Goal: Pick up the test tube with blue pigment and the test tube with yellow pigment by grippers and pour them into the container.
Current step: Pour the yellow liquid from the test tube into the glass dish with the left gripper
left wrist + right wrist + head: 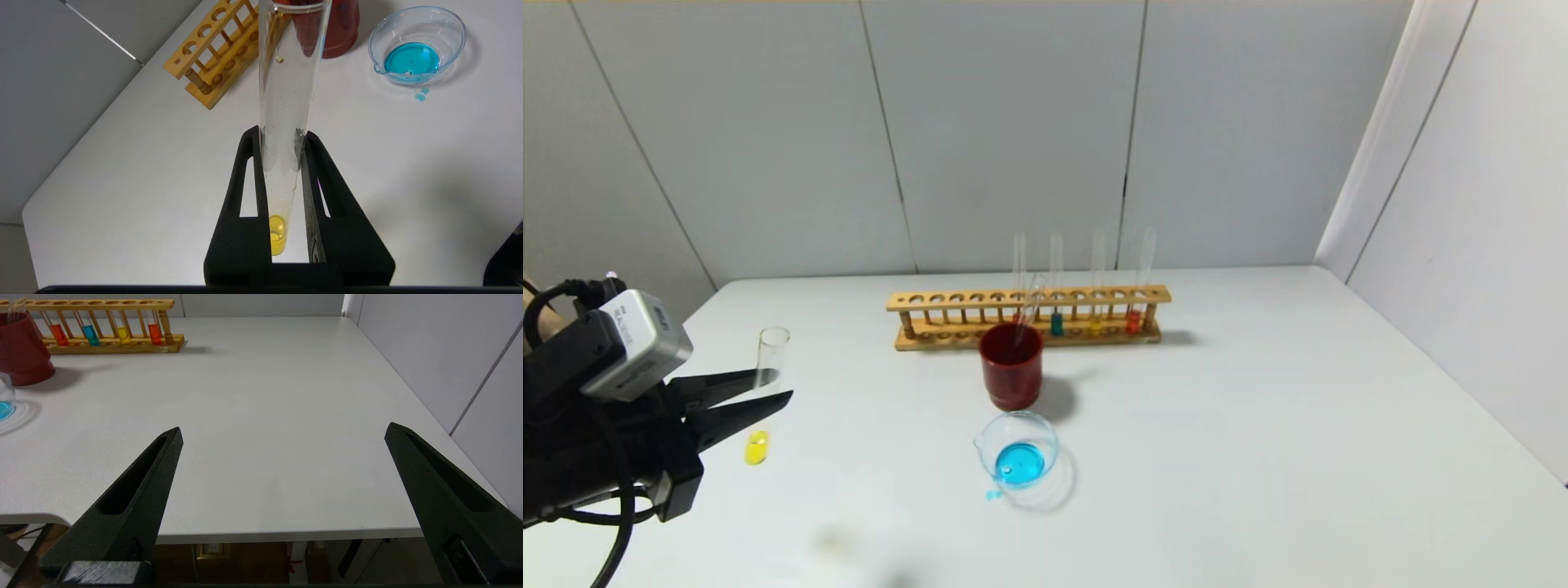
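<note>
My left gripper (784, 386) is shut on the test tube with yellow pigment (770, 347) and holds it upright above the table's left side, left of the container. In the left wrist view the two jaws (282, 132) clamp the tube (290, 61) at mid-height, with the yellow liquid at its bottom. The container (1047, 434), a low glass beaker, stands at the table's middle with blue liquid in it; it also shows in the left wrist view (458, 24). A tube with blue liquid (1056, 322) stands in the wooden rack. My right gripper (284, 428) is open and empty over the table's near right edge.
A dark-red cup (1011, 367) with an empty tube leaning in it stands just behind the container. The wooden rack (947, 300) behind it holds tubes of red, blue, yellow and orange liquid. Blue drops (992, 494) lie by the beaker's lip. Walls close the back and right.
</note>
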`<state>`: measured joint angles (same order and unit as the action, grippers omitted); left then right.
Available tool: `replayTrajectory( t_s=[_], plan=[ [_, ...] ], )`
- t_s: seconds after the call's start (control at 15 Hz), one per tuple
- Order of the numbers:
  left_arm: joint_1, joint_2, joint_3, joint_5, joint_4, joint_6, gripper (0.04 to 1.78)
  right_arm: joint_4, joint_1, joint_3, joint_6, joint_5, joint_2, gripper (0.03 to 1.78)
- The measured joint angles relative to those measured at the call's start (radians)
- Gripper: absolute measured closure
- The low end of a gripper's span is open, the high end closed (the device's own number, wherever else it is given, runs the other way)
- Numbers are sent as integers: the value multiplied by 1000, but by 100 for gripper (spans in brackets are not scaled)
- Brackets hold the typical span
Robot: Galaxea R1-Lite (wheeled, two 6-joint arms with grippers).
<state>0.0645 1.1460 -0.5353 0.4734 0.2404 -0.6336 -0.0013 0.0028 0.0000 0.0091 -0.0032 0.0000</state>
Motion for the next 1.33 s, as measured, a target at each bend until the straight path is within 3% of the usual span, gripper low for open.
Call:
replayTrajectory(
  t_s=[0.2, 0.47, 1.33],
  plan=[
    [8, 7, -2, -6, -3, -5, 155, 0, 0, 0, 0, 0, 0, 8],
    [81, 42, -7, -35, 11, -3, 155, 0, 0, 0, 0, 0, 0, 8],
    [355, 267, -23, -343, 231, -38, 155, 0, 0, 0, 0, 0, 0, 8]
  ],
)
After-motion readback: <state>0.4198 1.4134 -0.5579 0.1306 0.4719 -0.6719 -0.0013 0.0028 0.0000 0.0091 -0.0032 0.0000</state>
